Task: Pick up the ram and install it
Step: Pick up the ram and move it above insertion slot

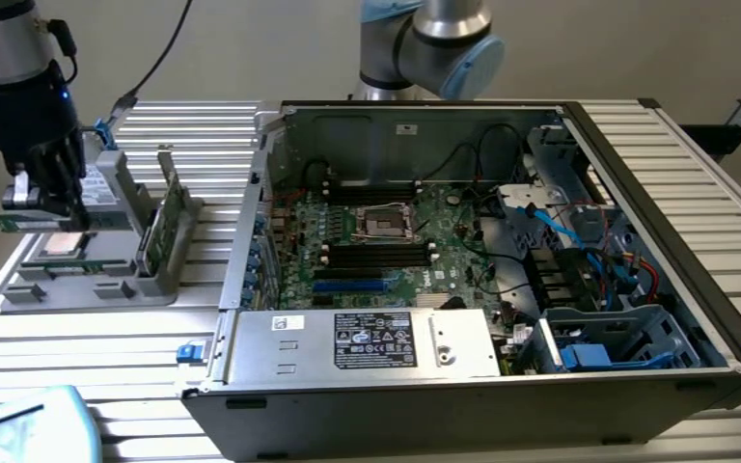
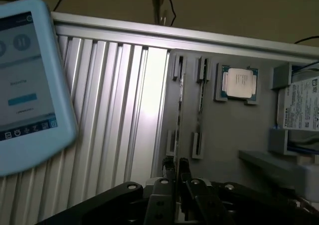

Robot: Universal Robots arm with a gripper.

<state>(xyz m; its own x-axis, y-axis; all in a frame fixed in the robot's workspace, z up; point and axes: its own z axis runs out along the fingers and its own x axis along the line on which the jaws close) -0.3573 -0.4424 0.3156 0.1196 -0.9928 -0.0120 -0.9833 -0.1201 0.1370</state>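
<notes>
My gripper point(image 1: 42, 214) hangs at the exterior view's left, above the grey parts holder point(image 1: 88, 285). It is shut on the ram point(image 1: 11, 224), a thin green board held level, with its end sticking out past the fingers. In the wrist view the two fingertips point(image 2: 169, 166) stand close together over the holder point(image 2: 224, 135), and the board between them is seen edge-on, with a long part of it in plain view beyond them. The open computer case point(image 1: 679, 280) lies to the exterior view's right. Its motherboard has black memory slots point(image 1: 373, 256) below the processor socket point(image 1: 381, 222).
A second green stick point(image 1: 150, 241) stands upright between the holder's posts. On the holder also lie a processor chip point(image 2: 239, 82) and a silver drive with a white label point(image 2: 301, 105). A light-blue tablet point(image 2: 25, 80) rests on the ribbed table. The case wall point(image 1: 244, 241) stands between holder and motherboard.
</notes>
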